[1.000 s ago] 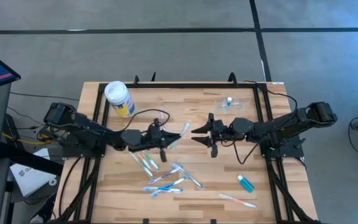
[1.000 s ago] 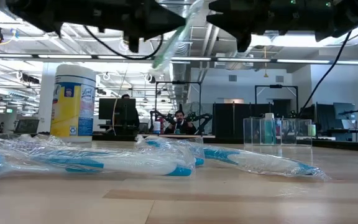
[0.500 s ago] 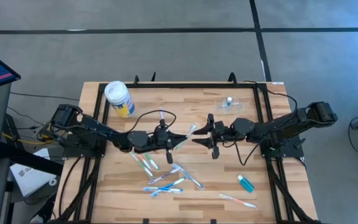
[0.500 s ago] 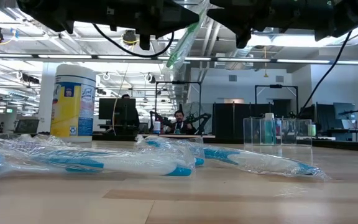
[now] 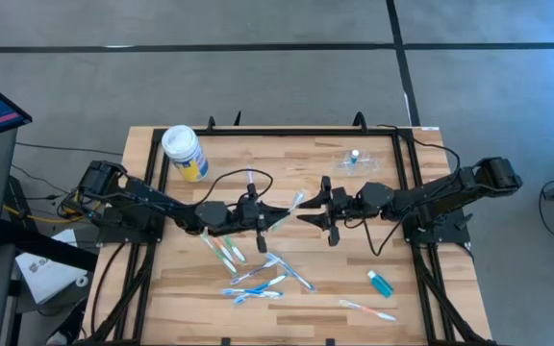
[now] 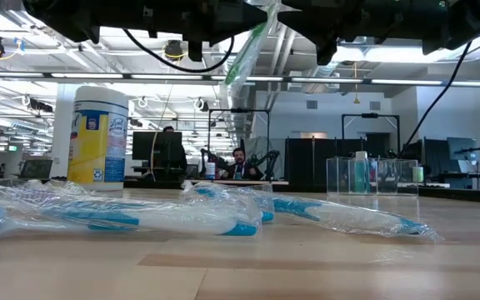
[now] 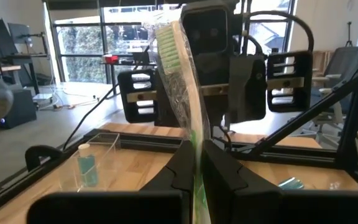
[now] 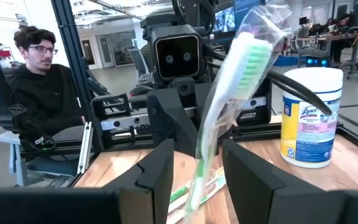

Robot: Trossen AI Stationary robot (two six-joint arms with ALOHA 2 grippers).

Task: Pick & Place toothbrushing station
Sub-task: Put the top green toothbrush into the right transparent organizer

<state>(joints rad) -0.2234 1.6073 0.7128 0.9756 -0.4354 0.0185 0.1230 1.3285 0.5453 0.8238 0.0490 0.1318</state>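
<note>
Wrapped toothbrush (image 5: 289, 207) between both grippers

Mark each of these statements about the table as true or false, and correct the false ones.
1. The left pincer is shut on a wrapped green toothbrush. True.
2. The right pincer is shut tight on that toothbrush. False: its jaws stand open on either side of the brush.
3. The white-lidded canister lies tipped over. False: it stands upright near the table's far left corner.
4. Several wrapped toothbrushes lie on the wooden table. True.
5. The clear cup sits near the table's far right corner. True.
</note>
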